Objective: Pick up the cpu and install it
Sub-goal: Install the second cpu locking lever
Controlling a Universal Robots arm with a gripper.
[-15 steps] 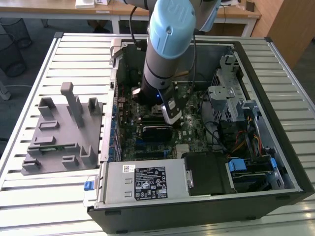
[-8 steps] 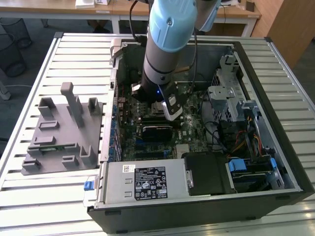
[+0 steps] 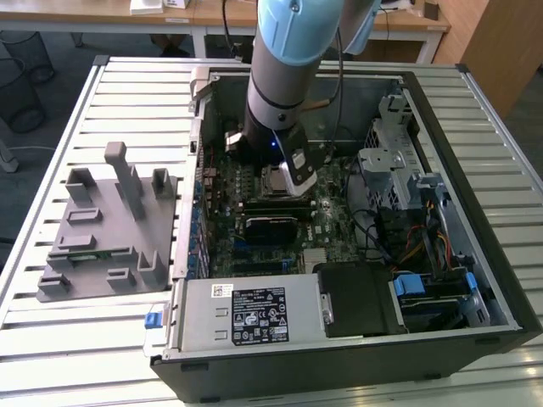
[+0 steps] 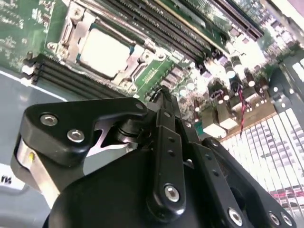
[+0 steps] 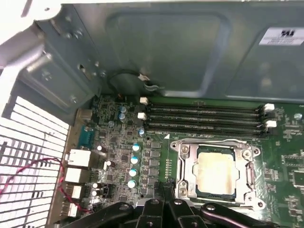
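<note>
Gripper (image 4: 164, 97) first: my black linkage fingers look pressed together to a single tip with nothing between them, hanging just above the green motherboard (image 5: 118, 156) beside the socket; in the exterior view it (image 3: 299, 174) sits low inside the open grey computer case (image 3: 475, 212).

Meanwhile the cpu, a small flat square chip with a silvery metal top (image 5: 216, 173), already lies inside the metal socket frame (image 5: 187, 166); in the second wrist view it (image 4: 105, 50) looks level within the frame, though I cannot tell whether the retaining frame is latched.

My worry is the closeness; the fingertip stands near small upright capacitors (image 5: 134, 161) and the long black memory slots (image 5: 204, 116), so a careless sideways move could clip one; pressing down on a chip that is not fully seated could, I judge, bend the contacts beneath.

As for the surface, the case rests on a pale slatted metal table (image 3: 127, 93), with a grey moulded parts holder (image 3: 102, 229) at the exterior view's left; wooden desks (image 3: 212, 13) stand behind.
</note>
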